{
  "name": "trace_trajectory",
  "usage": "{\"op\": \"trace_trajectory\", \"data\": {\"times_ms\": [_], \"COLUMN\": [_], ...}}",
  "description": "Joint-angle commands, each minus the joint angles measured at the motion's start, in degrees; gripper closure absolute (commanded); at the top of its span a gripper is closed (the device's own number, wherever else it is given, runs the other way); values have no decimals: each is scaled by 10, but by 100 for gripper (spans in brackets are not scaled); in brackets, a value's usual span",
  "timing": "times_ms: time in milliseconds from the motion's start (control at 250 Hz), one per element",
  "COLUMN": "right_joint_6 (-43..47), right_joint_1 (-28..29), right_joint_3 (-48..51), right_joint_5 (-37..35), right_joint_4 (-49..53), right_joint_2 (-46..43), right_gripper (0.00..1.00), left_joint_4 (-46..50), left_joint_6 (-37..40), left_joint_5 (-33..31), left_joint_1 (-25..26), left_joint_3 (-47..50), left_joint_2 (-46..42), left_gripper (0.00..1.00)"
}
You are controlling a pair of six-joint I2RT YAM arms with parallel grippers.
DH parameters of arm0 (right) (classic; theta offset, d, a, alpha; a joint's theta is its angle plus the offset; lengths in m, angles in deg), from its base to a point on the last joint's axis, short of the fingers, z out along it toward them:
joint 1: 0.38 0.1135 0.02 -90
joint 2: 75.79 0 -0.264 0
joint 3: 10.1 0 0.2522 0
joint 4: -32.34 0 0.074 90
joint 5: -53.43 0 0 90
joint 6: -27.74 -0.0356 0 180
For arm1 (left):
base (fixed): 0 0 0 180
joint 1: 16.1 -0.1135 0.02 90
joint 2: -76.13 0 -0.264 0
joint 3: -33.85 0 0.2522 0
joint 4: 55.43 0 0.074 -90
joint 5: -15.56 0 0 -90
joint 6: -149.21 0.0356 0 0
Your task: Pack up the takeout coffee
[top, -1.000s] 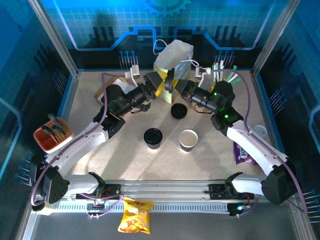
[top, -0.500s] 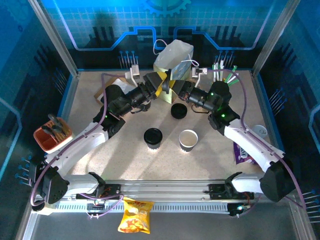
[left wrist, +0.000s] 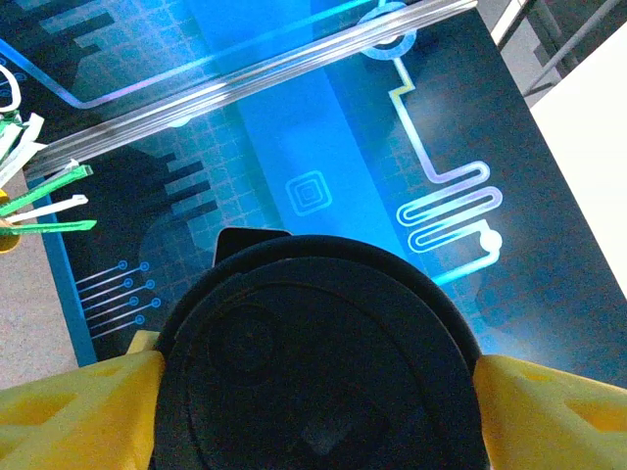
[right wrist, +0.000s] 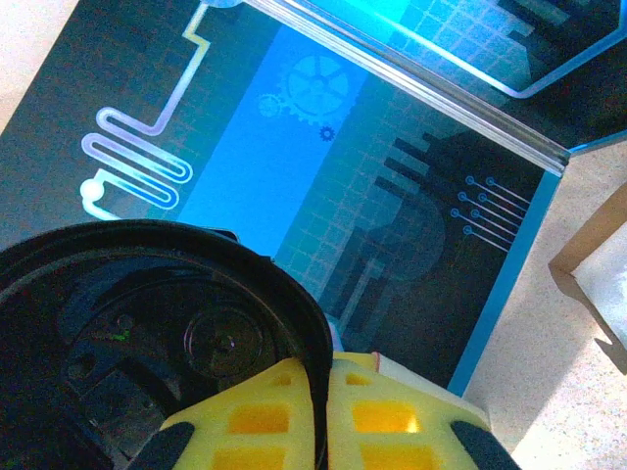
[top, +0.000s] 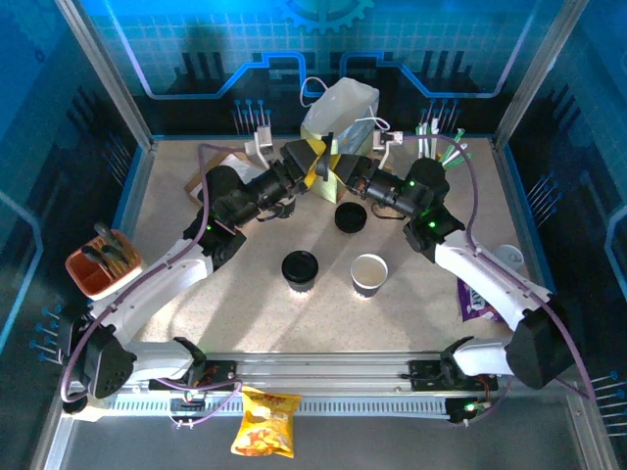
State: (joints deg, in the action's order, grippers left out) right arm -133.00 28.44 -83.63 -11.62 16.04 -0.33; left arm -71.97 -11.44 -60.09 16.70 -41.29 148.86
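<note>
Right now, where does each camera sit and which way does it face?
Top external: above and behind the bases, looking down at the table; both arms show, left hand and right hand meeting by the bag.
Left wrist: on the left arm, facing the blue wall panel; its yellow fingers flank a black lid.
Right wrist: likewise facing the panel; its fingers pinch that lid's rim.
Shared: the lid.

Takeout coffee [top: 300,266]: one small paper cup closed with a round black plastic lid. The lid is seated, flat and level. The cup stands upright on the bench [top: 250,323], a little left of and below the centre of the top view. Its wall is mostly hidden under the wider lid, and the sliver that shows lies in shadow, so its colour is not readable. It is near a lidless cream cup [top: 369,274] on its right, not touching it.
</note>
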Motion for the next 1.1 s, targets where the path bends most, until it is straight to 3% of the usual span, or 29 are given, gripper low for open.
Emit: {"op": "trace_trajectory", "data": {"times_ms": [0, 440, 635, 815, 955, 1095], "right_joint_6": [-2, 6, 32, 111, 227, 349], "right_joint_1": [11, 1, -26, -79, -151, -218], "right_joint_3": [-18, 0, 14, 11, -23, -79], "right_joint_5": [2, -7, -8, -7, -1, 3], "right_joint_4": [-20, -6, 32, 143, 320, 490], "right_joint_2": [9, -6, -39, -83, -104, -88], "right_gripper": [90, 80, 68, 58, 52, 47], "left_joint_4": [-28, -19, 7, 75, 159, 246], "left_joint_6": [-6, 15, 50, 130, 207, 309], "left_joint_5": [11, -15, -34, -50, -57, -86], "left_joint_1": [5, -3, -17, -17, -6, 36], "left_joint_3": [-10, 7, 29, 52, 72, 69], "left_joint_2": [0, -12, -26, -40, -47, -40], "left_gripper": [23, 28, 27, 26, 26, 26]}}
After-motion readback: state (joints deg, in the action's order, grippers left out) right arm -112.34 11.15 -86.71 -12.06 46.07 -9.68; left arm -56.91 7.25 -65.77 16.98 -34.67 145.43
